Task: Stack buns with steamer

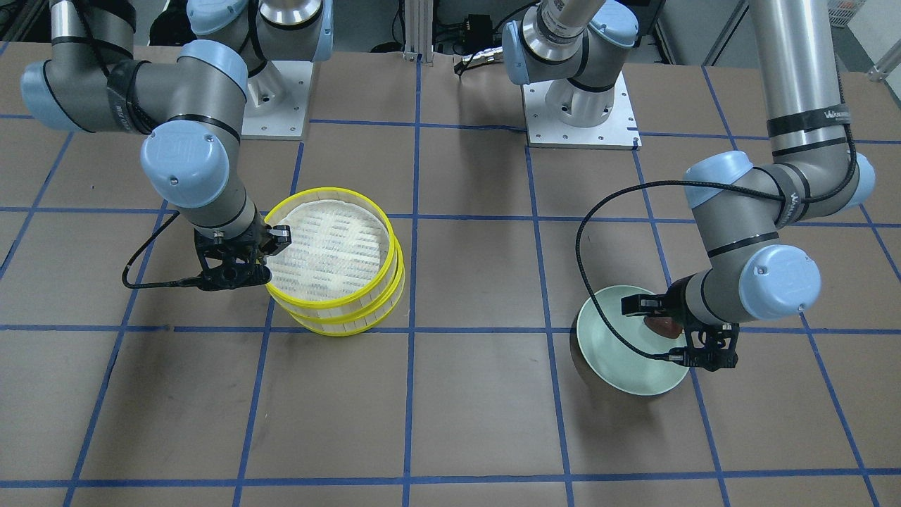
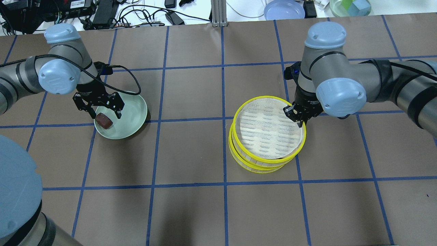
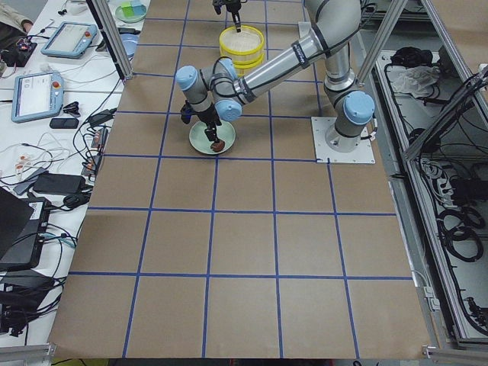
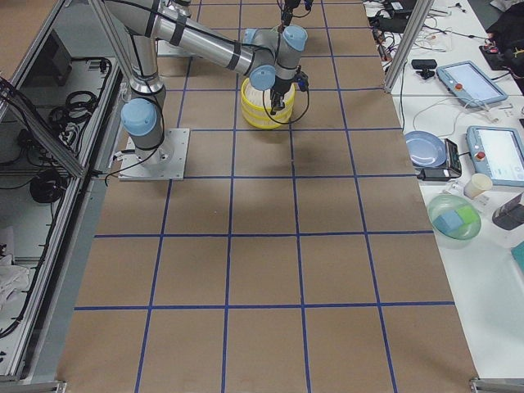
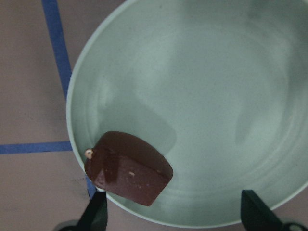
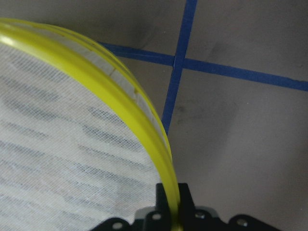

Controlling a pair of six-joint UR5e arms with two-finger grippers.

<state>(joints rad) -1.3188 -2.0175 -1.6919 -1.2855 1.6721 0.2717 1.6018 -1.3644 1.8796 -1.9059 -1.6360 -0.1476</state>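
The steamer is two yellow-rimmed trays, the upper tray (image 2: 269, 128) (image 1: 327, 243) sitting slightly offset on the lower tray (image 2: 263, 167) (image 1: 352, 320). My right gripper (image 2: 296, 116) (image 6: 172, 211) is shut on the upper tray's yellow rim (image 6: 120, 86). The upper tray looks empty. The dark reddish-brown bun (image 2: 103, 120) (image 5: 129, 168) lies in the pale green plate (image 2: 133, 119) (image 5: 216, 96) near its rim. My left gripper (image 2: 105, 114) (image 5: 175, 214) is open just above the plate, its fingers above the bun and apart from it. The cream bun is hidden.
A blue plate (image 2: 284, 9) and a bowl of coloured blocks (image 2: 350, 6) sit beyond the table's far edge, among cables. The arm bases (image 1: 581, 120) (image 1: 274, 105) stand at the robot's side. Blue tape lines grid the brown tabletop.
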